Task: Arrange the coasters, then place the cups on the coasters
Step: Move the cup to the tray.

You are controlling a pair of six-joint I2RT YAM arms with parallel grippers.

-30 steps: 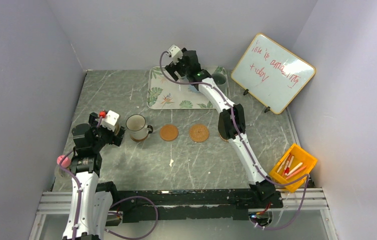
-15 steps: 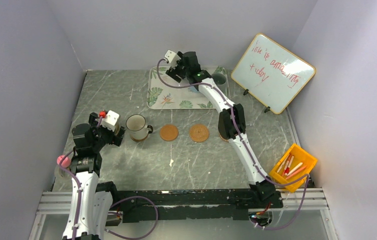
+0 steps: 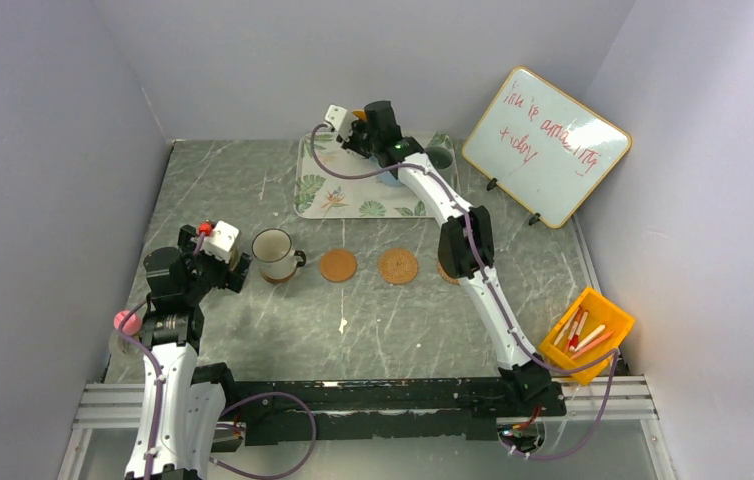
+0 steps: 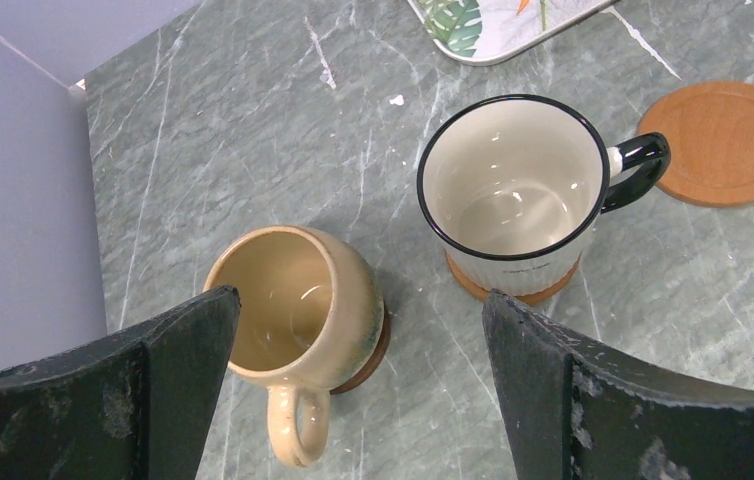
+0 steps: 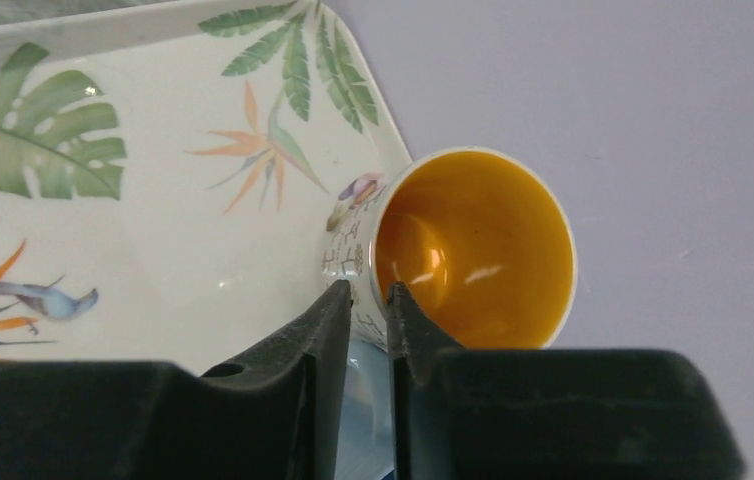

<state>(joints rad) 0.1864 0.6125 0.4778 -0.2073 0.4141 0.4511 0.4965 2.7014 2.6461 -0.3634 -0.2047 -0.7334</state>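
My right gripper (image 5: 371, 295) is shut on the rim of the patterned white cup with an orange inside (image 5: 473, 245), one finger inside and one outside, over the far corner of the leaf-print tray (image 5: 183, 270). In the top view that gripper (image 3: 351, 124) is at the tray's back edge. My left gripper (image 4: 361, 305) hangs open above the tan cup (image 4: 293, 300), which stands on a dark coaster (image 4: 378, 355). Beside it the white cup with a dark rim (image 4: 508, 180) rests on another coaster (image 4: 513, 288). A smooth coaster (image 3: 338, 265) and a woven coaster (image 3: 398, 266) lie bare.
A grey-green cup (image 3: 439, 157) stands at the tray's right end. A whiteboard (image 3: 545, 145) leans at the back right, and a yellow bin (image 3: 585, 335) of pens sits at the right. A white scrap (image 3: 343, 325) lies on the table. Walls close in on three sides.
My right gripper has gone from open to shut on the patterned cup's rim, and its wrist has turned slightly. The left arm has not moved.
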